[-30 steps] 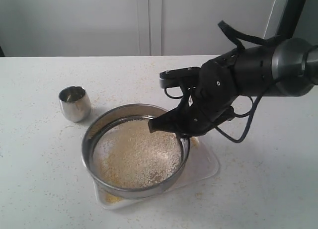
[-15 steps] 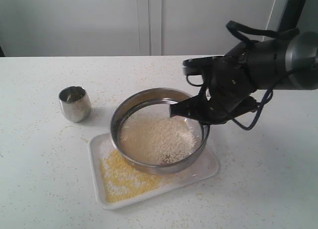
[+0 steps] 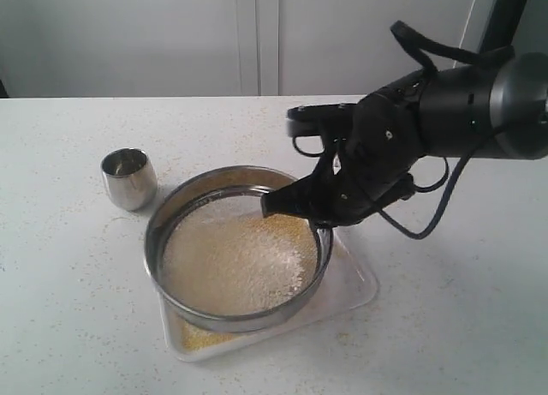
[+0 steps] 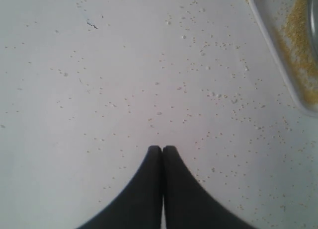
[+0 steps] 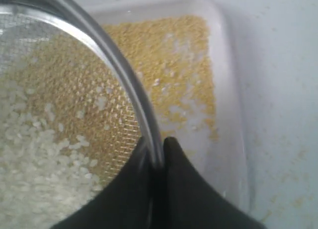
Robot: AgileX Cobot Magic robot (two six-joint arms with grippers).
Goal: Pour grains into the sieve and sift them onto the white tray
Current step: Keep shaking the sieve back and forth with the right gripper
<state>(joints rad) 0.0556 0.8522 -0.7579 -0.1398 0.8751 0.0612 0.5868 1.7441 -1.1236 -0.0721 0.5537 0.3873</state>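
1. Nearest me, the white tray (image 3: pixel 358 285) lies flat on the table (image 3: pixel 68 326), and fine yellow meal (image 3: pixel 197 337) shows along its near edge.
2. The sieve (image 3: pixel 224 320) is over the tray, covering most of it and overhanging its left side. I can't tell whether the two touch.
3. The grains (image 3: pixel 233 260) left in the sieve are a pale whitish mass spread across the mesh. The right wrist view shows yellow bits on the mesh close to the wall.
4. My right gripper (image 3: pixel 301 208) is clamped on the sieve's far-right rim, with one finger inside the wall and one outside.
5. My left gripper (image 4: pixel 162 150) shows only in its own wrist view. Its fingers are pressed together with nothing between them, above table speckled with stray granules, and a tray corner sits at the frame's edge.
6. Farther back on the left, a small steel cup (image 3: pixel 129 178) stands upright, apart from the sieve.
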